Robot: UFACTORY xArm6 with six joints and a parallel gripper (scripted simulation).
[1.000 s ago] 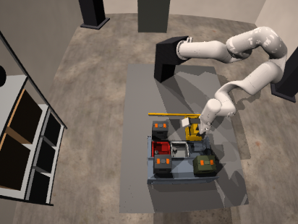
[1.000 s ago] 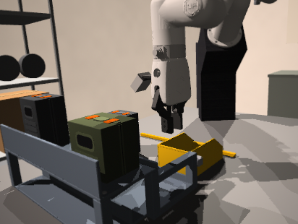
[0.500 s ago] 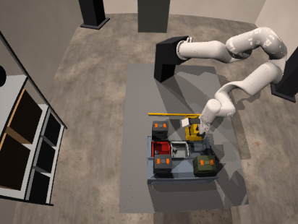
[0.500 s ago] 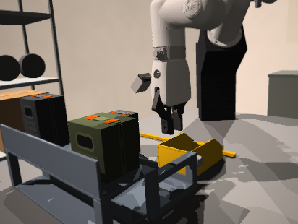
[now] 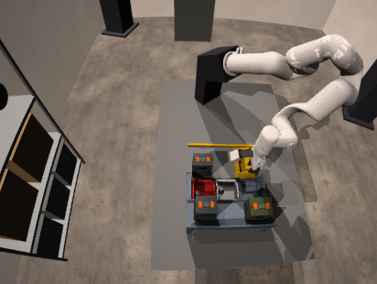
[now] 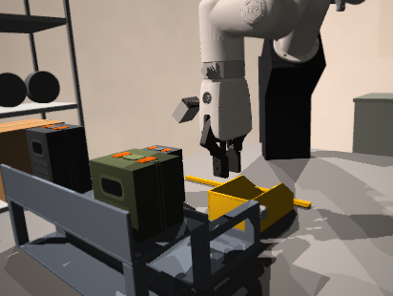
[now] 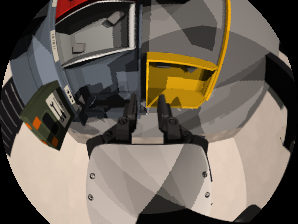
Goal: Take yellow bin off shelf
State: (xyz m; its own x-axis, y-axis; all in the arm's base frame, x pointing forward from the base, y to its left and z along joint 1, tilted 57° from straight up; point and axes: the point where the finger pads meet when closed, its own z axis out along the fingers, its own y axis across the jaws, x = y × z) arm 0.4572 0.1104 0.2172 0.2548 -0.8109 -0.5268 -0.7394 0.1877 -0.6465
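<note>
Two black gripper fingers [image 5: 255, 169] [image 6: 227, 172] stand part-open, nothing pinched, above the yellow open-front bin [image 5: 244, 172] [image 6: 222, 205] [image 7: 184, 97]. Probably light, stiff; best hold: a side wall (loose parts could slide). Bin's off the blue-grey shelf [image 5: 229, 219] [image 6: 67, 192] [image 7: 100, 79], just beside it.

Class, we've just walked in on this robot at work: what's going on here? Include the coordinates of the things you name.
A white robot arm [image 5: 336, 98] [image 6: 224, 48] is hovering over a yellow bin beside a grey shelf [image 5: 224, 227] [image 6: 67, 198]. The yellow bin [image 5: 244, 170] [image 6: 274, 210] [image 7: 185, 82] is now out on the table side, beside the shelf. The claw [image 6: 227, 164] [image 7: 147, 101] is above it, fingers partly open with nothing between them. A red bin [image 5: 203, 188] [image 7: 75, 5] and a white bin [image 5: 227, 189] [image 7: 95, 37] are in the shelf.
</note>
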